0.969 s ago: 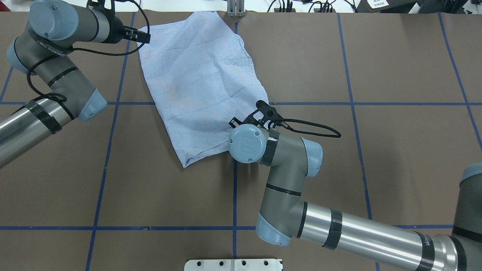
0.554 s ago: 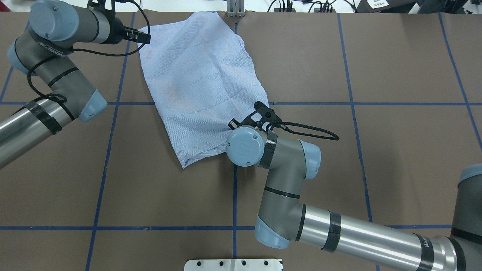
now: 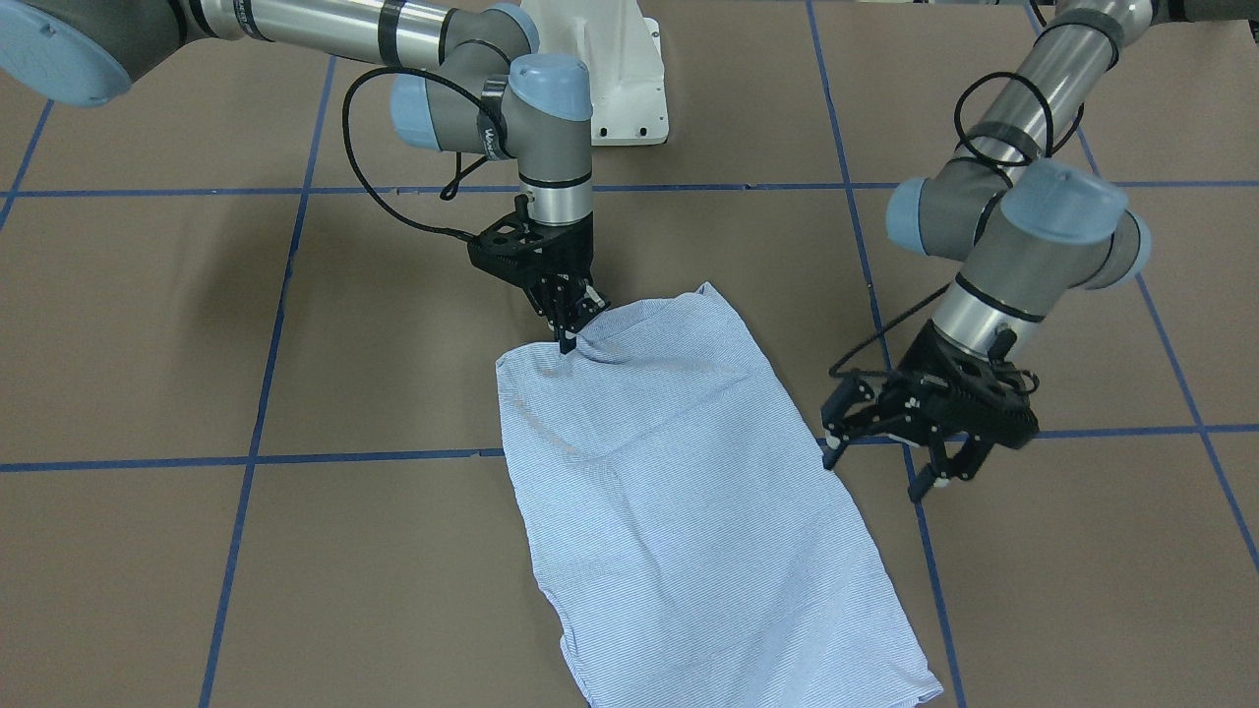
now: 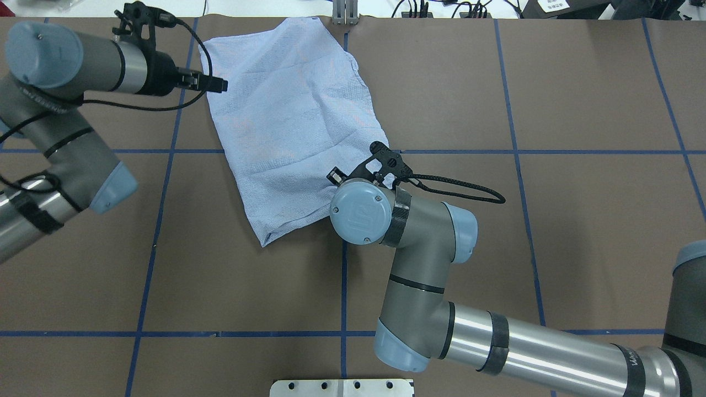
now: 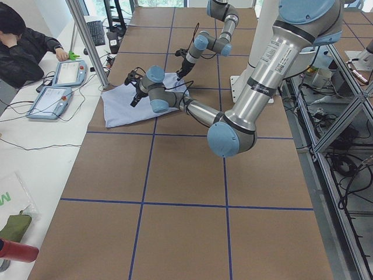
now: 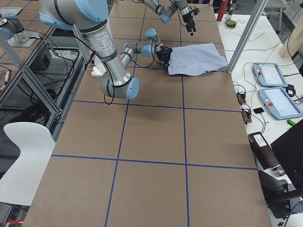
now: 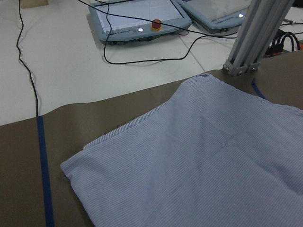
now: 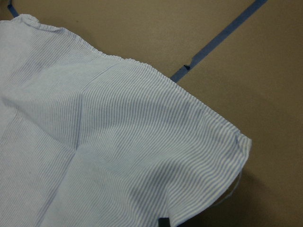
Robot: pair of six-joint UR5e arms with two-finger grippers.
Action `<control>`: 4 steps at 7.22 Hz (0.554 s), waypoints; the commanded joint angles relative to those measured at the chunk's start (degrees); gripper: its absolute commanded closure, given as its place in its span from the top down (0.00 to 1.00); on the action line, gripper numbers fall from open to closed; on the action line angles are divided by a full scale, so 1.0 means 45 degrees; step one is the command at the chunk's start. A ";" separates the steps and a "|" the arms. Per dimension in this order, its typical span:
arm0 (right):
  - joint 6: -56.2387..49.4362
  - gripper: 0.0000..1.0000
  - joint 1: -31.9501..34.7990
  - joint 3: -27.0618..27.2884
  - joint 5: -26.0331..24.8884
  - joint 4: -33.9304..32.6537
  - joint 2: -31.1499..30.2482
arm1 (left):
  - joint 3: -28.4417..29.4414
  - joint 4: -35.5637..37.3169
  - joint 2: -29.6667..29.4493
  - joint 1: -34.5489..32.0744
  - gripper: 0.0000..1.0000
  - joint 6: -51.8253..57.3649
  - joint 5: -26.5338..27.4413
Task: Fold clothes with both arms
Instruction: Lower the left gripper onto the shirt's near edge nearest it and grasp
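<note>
Light blue and white fine-striped shirt, folded to a rough rectangle, lay flat on the brown table marked with a blue tape grid.

Front-facing view: the right gripper, black and two-fingered, pointed straight down at the shirt's edge nearest the robot. Its jaws were pinched together on the cloth, which puckered into a small raised ridge there. The left gripper, also black, hung just beside the shirt's long side, apart from it. Its jaws were spread wide with nothing between them.

Overhead view: the shirt ran slantwise from the table's far edge toward the middle. The left gripper reached level at its far left edge. The right arm's wrist hid the right gripper.

Left side view: the shirt sat by a slanted metal post. A person in a dark sleeve sat at the white bench beyond.

Left wrist view: a shirt corner lay flat near two grey pendant controllers.

Right wrist view: striped cloth covered much of the frame, with a dark fingertip at its lower edge.
</note>
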 commanded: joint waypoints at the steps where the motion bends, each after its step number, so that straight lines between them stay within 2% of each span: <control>1: 0.0000 0.00 0.0002 0.0876 -0.0002 -0.0304 -0.0435 | -0.3098 -0.0062 0.2340 0.2108 1.00 -0.2621 -0.0005; 2: 0.0000 0.00 0.0002 0.1055 -0.0021 -0.0324 -0.0515 | -0.3398 -0.0063 0.3005 0.3607 1.00 -0.4008 0.2046; 3: 0.0000 0.00 0.0002 0.1057 -0.0060 -0.0324 -0.0516 | -0.3363 -0.0024 0.3031 0.4743 1.00 -0.5433 0.3478; 4: 0.0019 0.00 0.0002 0.1057 -0.0080 -0.0324 -0.0516 | -0.3324 -0.0024 0.2954 0.5258 0.97 -0.6414 0.3609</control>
